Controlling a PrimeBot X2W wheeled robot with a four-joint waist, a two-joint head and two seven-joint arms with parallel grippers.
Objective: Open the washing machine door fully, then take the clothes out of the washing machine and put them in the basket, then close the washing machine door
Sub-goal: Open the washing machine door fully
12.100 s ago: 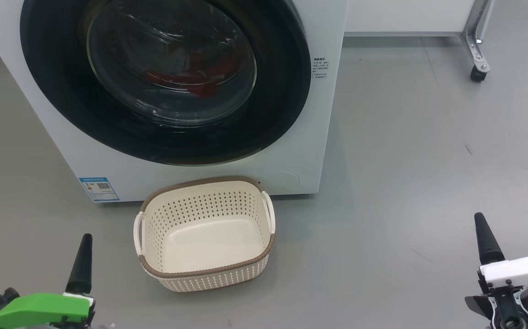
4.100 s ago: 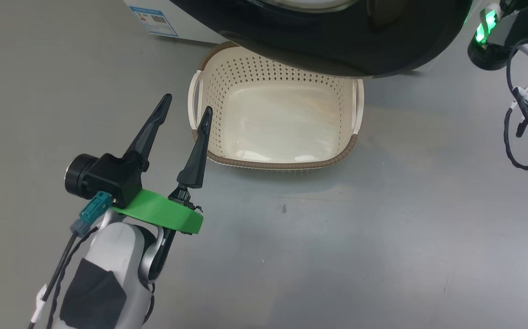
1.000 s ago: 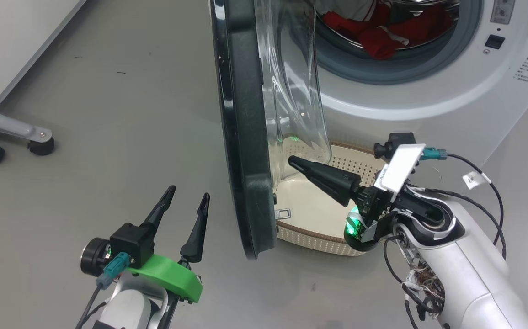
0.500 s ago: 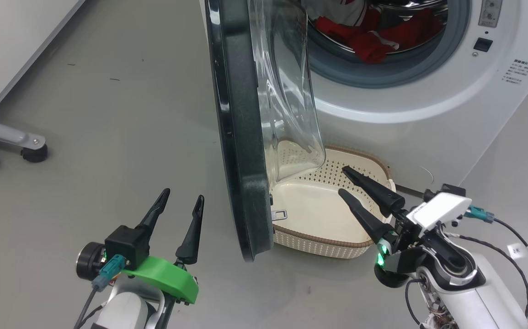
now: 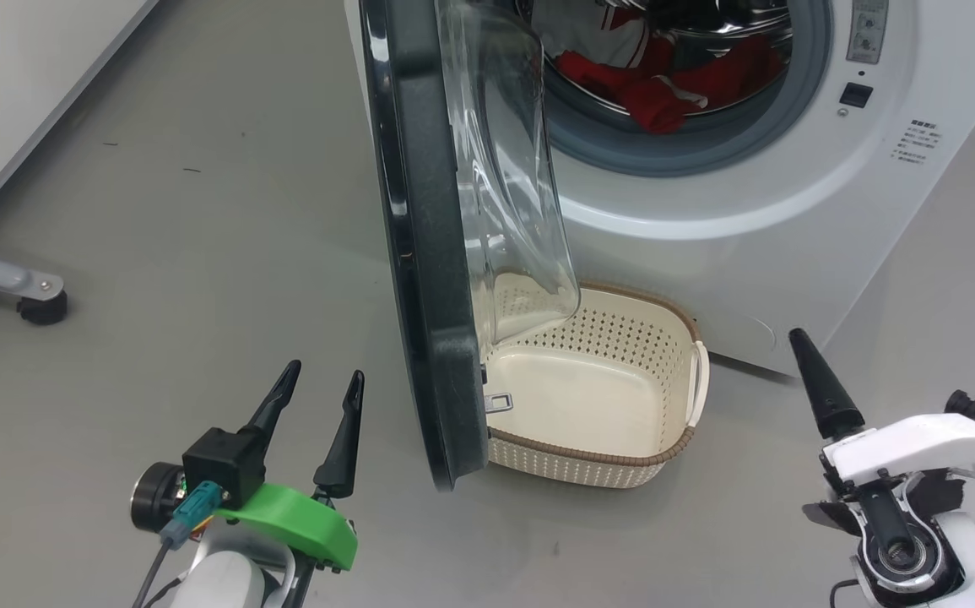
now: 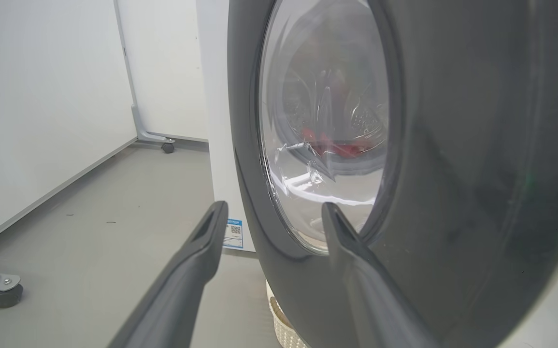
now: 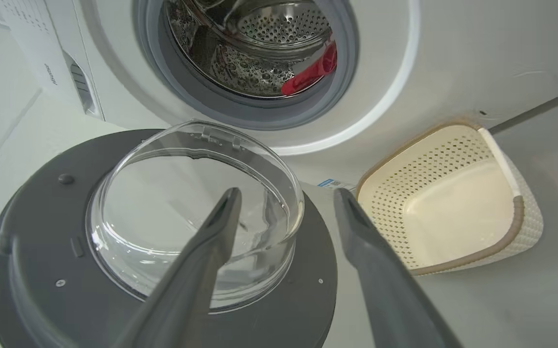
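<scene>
Looking down from the robot's head, a big white front-loading washing machine [image 5: 791, 211] fills the view from twelve to two o'clock. Its large round door with a glossy black rim [image 5: 424, 253] stands swung out and seen almost edge-on, running from twelve o'clock down to six. The door's bulging clear glass bowl [image 5: 504, 169] faces three o'clock, toward the drum mouth. Inside the drum, behind the grey rubber seal [image 5: 706, 148], bright red clothes with white trim [image 5: 656, 84] lie in a heap at one o'clock.

A small cream perforated plastic basket with a brown woven-look rim [image 5: 605, 460] sits on the grey floor [image 5: 158, 211] at five o'clock. It is just in front of the washer and has nothing in it. The door's lower edge covers the basket's nine o'clock end in this view.

The left gripper [image 5: 325, 370], on a green mount, waits at seven o'clock, its two dark fingers spread apart and holding nothing. Its wrist camera shows the door's outer face close ahead.

In the right wrist view, the right gripper [image 7: 288, 191] has its fingers wide apart and holds nothing. The door's inner face lies beyond them and the basket at three o'clock.

A grey wheeled frame leg [image 5: 31, 304] stands at nine o'clock.
</scene>
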